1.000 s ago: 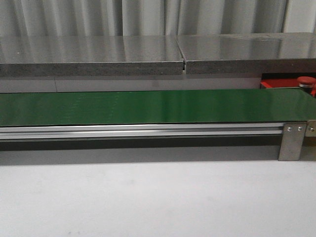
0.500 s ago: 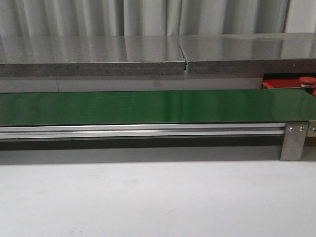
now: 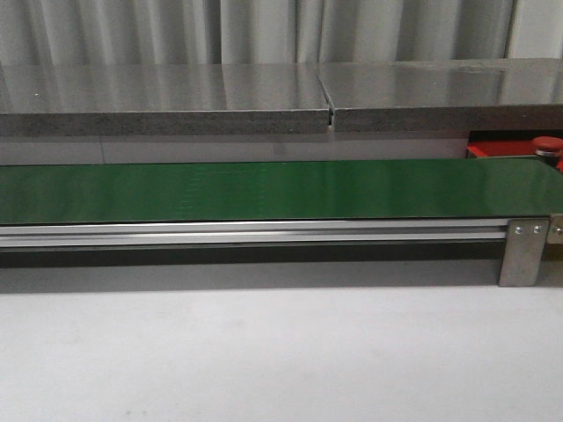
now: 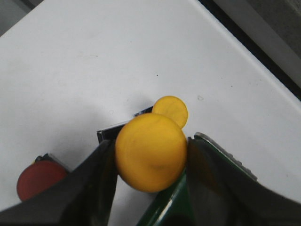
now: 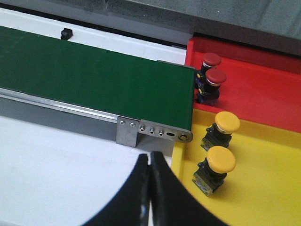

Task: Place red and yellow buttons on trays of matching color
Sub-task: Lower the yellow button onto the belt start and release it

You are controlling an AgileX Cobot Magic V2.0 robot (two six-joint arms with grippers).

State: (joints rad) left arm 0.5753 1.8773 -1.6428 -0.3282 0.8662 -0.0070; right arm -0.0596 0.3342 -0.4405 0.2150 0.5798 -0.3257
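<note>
In the left wrist view, my left gripper (image 4: 150,141) is shut on the cap of a yellow button (image 4: 150,157). A second yellow button (image 4: 170,110) stands just beyond it on the white table. A red button (image 4: 40,178) stands off to one side. My right gripper (image 5: 150,156) is shut and empty, over the white table close to the belt's end. The red tray (image 5: 256,96) holds two red buttons (image 5: 211,60) (image 5: 216,76). The yellow tray (image 5: 268,188) beside it holds two yellow buttons (image 5: 227,121) (image 5: 221,159). Neither gripper shows in the front view.
A green conveyor belt (image 3: 264,189) on an aluminium rail crosses the table; its end (image 5: 183,103) meets the two trays. A grey stone shelf (image 3: 176,110) runs behind it. The red tray's corner (image 3: 493,149) and one red button (image 3: 546,142) show at the front view's right.
The belt carries nothing in all three front frames. The front picture has only drifted a few pixels sideways.
</note>
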